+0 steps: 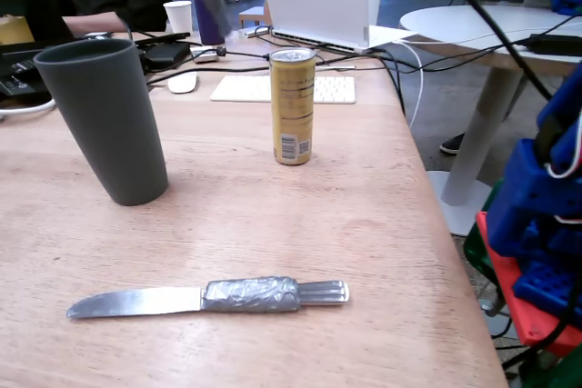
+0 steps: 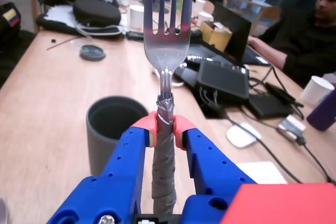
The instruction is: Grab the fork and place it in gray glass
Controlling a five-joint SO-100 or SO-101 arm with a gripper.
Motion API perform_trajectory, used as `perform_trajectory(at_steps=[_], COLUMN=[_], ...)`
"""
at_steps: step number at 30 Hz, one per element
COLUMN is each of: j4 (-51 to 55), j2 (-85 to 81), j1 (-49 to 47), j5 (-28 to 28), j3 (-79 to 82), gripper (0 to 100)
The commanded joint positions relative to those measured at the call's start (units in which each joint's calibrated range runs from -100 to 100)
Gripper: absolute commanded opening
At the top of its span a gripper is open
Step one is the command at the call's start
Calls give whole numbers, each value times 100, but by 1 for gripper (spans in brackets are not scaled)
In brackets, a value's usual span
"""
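Carrying stage. Fixed view: gray glass (image 1: 103,117) upright at table's far left, knife (image 1: 207,297) lying in front, gold can (image 1: 293,106) to its right; fork's taped handle blurred at the top edge. Wrist view: gripper (image 2: 164,131) clamped on fork (image 2: 167,51) at taped handle, tines up, glass just beyond to the left. Next, prob: shift over the rim, then let go.

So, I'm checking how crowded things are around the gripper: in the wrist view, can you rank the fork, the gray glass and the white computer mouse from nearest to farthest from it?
1. The fork: clamped between the fingers of the gripper, tines pointing up.
2. The gray glass: just beyond the gripper, left of it.
3. The white mouse: farther back on the table, to the right.
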Motion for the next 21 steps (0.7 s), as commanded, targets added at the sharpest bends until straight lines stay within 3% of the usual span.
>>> perform_trajectory(at_steps=[1, 7, 17, 21], j4=[-136, -210, -2689, -3017], j2=[720, 2221, 3310, 3773], j1=[-337, -659, -608, -608], j5=[-15, -107, -337, -337], j3=[-1646, -3524, -3439, -3439], gripper=[0, 0, 0, 0])
